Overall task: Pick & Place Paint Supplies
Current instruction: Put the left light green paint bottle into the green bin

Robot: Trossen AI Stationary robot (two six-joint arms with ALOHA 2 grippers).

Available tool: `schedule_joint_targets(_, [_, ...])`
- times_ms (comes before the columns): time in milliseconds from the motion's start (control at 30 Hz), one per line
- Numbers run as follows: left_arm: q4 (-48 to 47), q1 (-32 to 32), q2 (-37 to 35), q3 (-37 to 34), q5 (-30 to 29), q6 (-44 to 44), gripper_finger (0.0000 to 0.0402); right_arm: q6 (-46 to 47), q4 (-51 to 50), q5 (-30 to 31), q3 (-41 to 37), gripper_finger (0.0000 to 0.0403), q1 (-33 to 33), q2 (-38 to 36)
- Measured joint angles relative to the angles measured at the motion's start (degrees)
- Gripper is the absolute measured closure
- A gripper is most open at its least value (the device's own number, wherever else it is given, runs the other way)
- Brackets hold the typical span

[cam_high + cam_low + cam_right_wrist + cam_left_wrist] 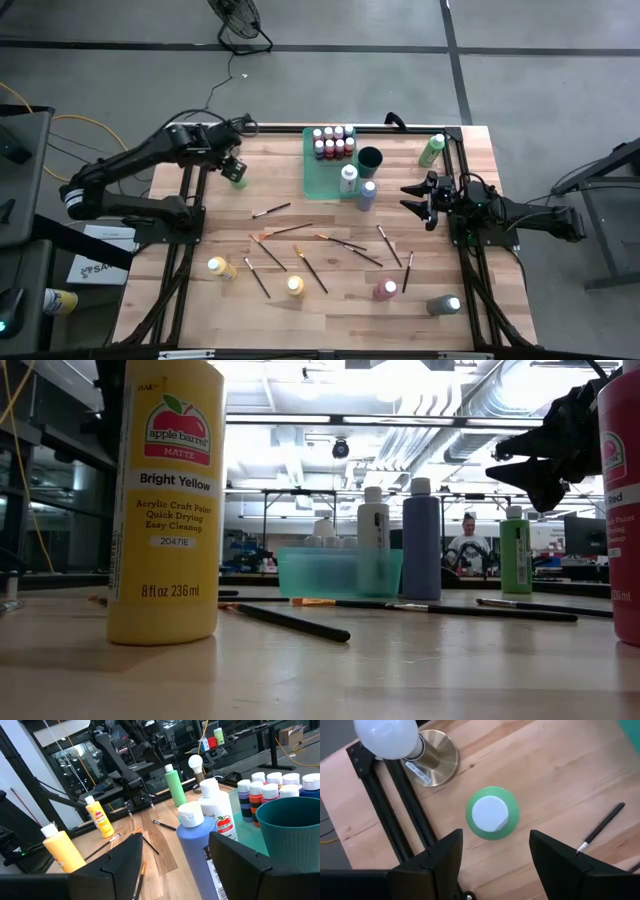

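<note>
- From above, my left pincer [236, 168] hangs over a green bottle [238, 179] near the desk's back-left part; my left wrist view alone shows that bottle's round white cap [490, 814] centred between my spread fingers [447, 857], untouched.
- That same wrist view shows a brass-coloured round base carrying a white ball top [387, 737], just beside the green bottle.
- My right pincer [414, 199] waits, spread and holding nothing, at the desk's right side, just beside a blue bottle [367, 195].
- The right wrist view shows that blue bottle's flip cap [191, 814], the white bottle [216, 815] behind it and the ribbed teal cup [290, 832].
- A teal tray [318, 172] at the back holds small white-capped bottles [333, 143].
- Thin brushes [271, 211] lie scattered across the middle; 2 yellow bottles [217, 267], a pink one [385, 290] and a grey one [444, 304] stand along the front.
- The low view reads the label on the yellow bottle [165, 500]: "Bright Yellow".
- The desk [200, 310] is pale wood planking, framed in black rails [185, 205]; grey floor lies around it.
- Beyond, the low view shows a workshop ceiling with ducts and a person [467, 545] far back.
</note>
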Motion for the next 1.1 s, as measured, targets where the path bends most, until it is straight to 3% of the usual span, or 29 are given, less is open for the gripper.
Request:
schedule_joint_targets(400, [2.90, 4.80, 4.23, -1.62, 1.27, 3.70, 0.0178, 0.00, 0.00, -0.02, 0.00, 0.0180, 0.00, -0.02])
schedule_joint_targets(900, [5.16, 4.96, 4.48, -1.62, 2.85, 5.54, 0.0179, 0.00, 0.00, -0.02, 0.00, 0.0180, 0.01, 0.00])
schedule_joint_targets(1100, [5.07, 5.01, 5.66, -1.62, 2.85, 5.54, 0.0211, 0.00, -0.01, -0.02, 0.00, 0.0180, 0.00, 0.00])
